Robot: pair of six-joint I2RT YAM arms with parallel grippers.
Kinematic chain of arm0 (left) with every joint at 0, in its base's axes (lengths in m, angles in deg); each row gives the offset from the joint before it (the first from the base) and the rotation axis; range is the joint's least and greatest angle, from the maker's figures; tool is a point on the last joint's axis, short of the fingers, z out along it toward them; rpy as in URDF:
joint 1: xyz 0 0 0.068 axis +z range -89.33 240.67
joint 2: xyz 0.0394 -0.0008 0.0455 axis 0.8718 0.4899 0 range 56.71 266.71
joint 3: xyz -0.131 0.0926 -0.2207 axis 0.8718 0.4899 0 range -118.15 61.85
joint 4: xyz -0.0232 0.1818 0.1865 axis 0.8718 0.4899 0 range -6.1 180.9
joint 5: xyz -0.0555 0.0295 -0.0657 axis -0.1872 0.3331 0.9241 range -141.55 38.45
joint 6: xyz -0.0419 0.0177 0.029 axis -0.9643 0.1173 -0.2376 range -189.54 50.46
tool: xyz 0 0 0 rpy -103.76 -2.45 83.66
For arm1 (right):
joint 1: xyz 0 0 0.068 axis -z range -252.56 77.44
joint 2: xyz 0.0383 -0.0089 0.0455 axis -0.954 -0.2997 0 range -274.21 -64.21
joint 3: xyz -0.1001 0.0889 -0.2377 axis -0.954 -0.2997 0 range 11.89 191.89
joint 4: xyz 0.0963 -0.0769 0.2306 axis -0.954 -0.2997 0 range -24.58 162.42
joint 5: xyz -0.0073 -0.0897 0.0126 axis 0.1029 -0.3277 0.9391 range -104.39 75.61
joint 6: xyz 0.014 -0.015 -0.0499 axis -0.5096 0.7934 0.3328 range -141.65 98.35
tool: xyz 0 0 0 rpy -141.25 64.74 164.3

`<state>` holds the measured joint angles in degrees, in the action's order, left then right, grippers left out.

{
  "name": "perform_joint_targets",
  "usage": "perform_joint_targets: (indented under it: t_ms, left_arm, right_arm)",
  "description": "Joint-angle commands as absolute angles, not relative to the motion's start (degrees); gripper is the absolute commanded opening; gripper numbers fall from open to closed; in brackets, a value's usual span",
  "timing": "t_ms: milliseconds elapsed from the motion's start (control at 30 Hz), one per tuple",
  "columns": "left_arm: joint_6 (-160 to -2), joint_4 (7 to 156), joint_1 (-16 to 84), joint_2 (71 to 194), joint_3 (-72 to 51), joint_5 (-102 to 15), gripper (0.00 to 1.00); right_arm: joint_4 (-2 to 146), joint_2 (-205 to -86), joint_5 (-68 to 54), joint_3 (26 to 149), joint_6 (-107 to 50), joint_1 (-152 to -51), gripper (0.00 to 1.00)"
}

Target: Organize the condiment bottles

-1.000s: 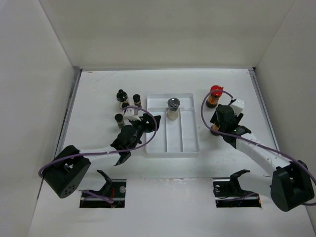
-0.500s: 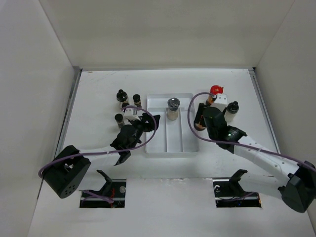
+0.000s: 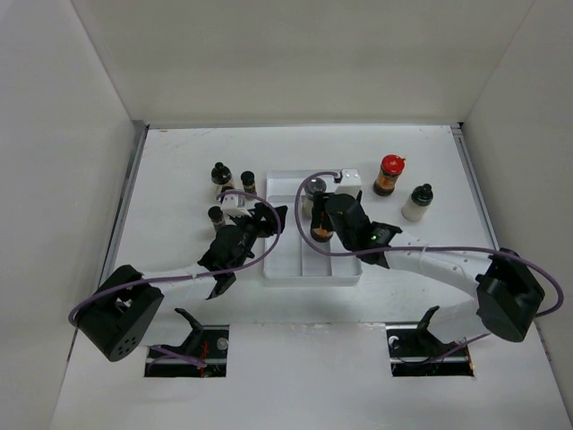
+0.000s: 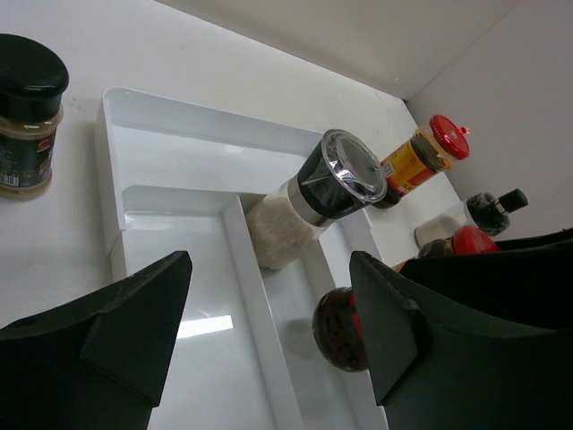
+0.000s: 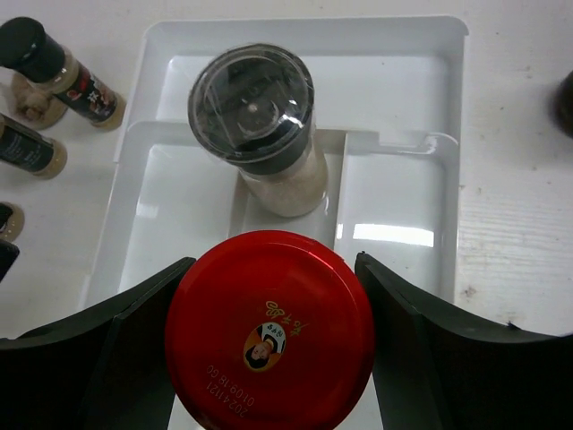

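Pincer of right arm (image 5: 271,354) grips red-capped bottle (image 5: 269,309) over tray (image 5: 407,63); left pincer (image 4: 269,296) gapes wide, empty.

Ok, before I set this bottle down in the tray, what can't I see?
Right wrist: the red cap hides the bottle body and the tray slot under it.
Top view: the right gripper covers part of the grinder.
Left wrist: the jar is cut by the left edge.
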<state>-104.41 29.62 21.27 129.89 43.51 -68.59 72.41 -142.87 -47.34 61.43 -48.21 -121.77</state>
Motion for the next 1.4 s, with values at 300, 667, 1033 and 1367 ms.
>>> perform_joint_targets:
  t_ms: [300, 667, 1033, 1367]
  left_arm:
    - [-104.8, 26.2, 21.3, 129.2, 43.7, -67.6, 0.70]
    - [-105.0, 26.2, 21.3, 129.1, 43.7, -67.2, 0.70]
    - [-105.0, 26.2, 21.3, 129.0, 43.7, -67.2, 0.70]
    - [-104.3, 26.2, 20.9, 128.8, 43.7, -67.5, 0.70]
  right_arm:
    - [87.1, -151.0, -46.7, 67.3, -46.8, -122.0, 0.55]
    - [87.0, -152.6, -49.7, 67.6, -42.9, -122.1, 0.92]
    - [82.3, -134.1, -48.8, 59.7, -43.7, -116.3, 0.84]
    - [78.5, -144.8, -49.8, 68.6, -41.0, -95.9, 0.86]
